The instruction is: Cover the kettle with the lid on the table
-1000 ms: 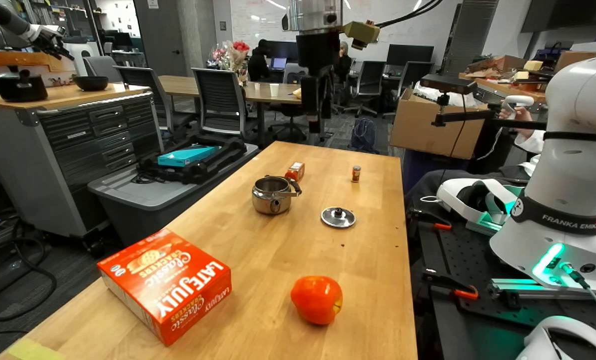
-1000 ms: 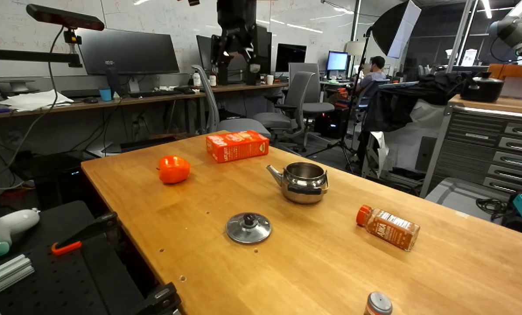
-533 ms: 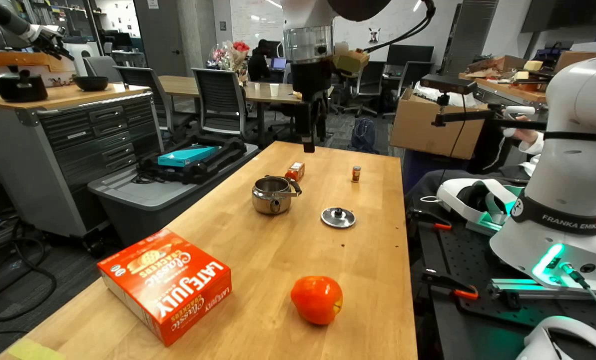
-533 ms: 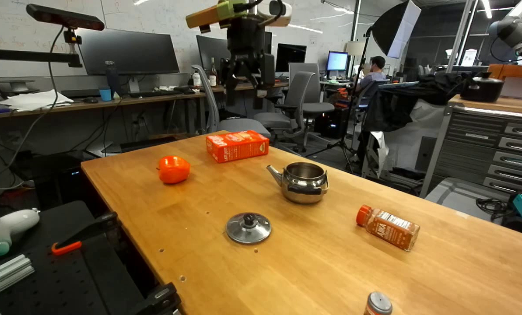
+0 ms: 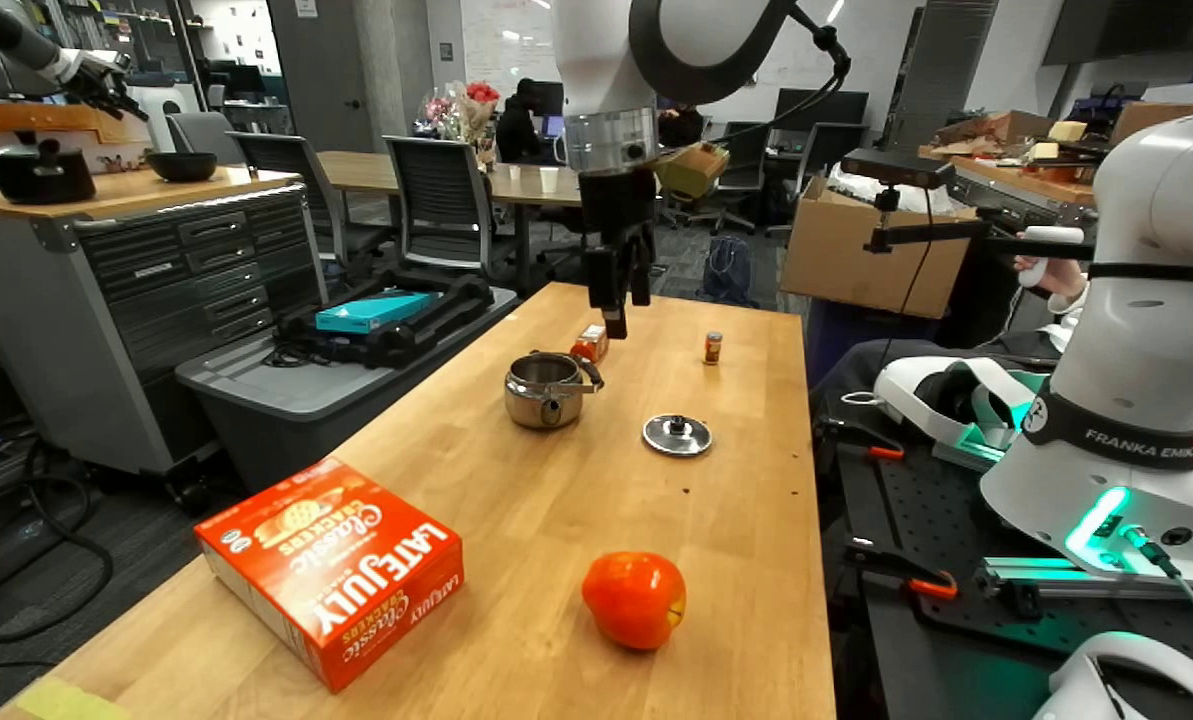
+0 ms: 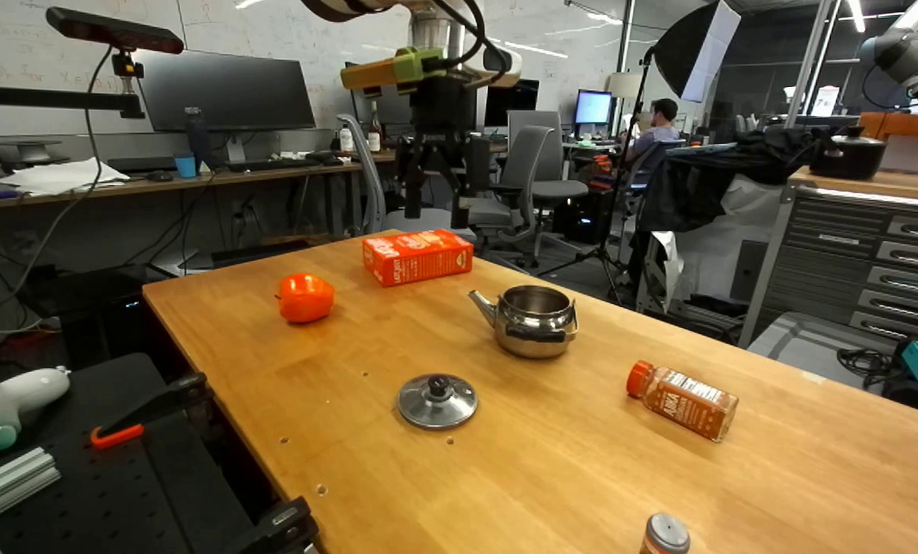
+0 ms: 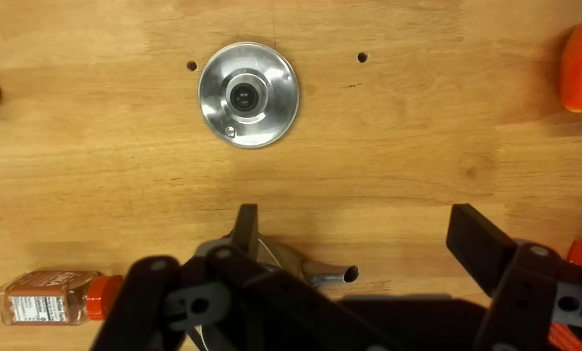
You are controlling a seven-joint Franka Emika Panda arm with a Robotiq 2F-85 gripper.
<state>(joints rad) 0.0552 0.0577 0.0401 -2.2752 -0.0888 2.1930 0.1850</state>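
Observation:
The kettle is a squat shiny metal pot with an open top. It stands upright on the table in both exterior views (image 5: 544, 405) (image 6: 534, 335). In the wrist view its spout (image 7: 330, 273) shows, while most of its body is hidden behind the gripper. The lid, a flat silver disc with a dark knob, lies knob up on the table in both exterior views (image 5: 676, 436) (image 6: 437, 408) and at the upper middle of the wrist view (image 7: 276, 114). My gripper (image 5: 628, 312) (image 6: 436, 217) (image 7: 353, 214) points down, open and empty, high above the table, touching neither.
A red cracker box (image 5: 331, 565) (image 6: 418, 256) and an orange-red ball-like fruit (image 5: 634, 600) (image 6: 305, 298) are on the table. A red-capped spice jar (image 6: 685, 400) (image 7: 47, 298) lies on its side near the kettle. A small shaker (image 5: 713, 348) (image 6: 665, 532) stands farther along.
My arm and gripper have come down towards the table, shifting slightly left in one exterior picture and right in another. The gripper stays open. The kettle and lid have not moved.

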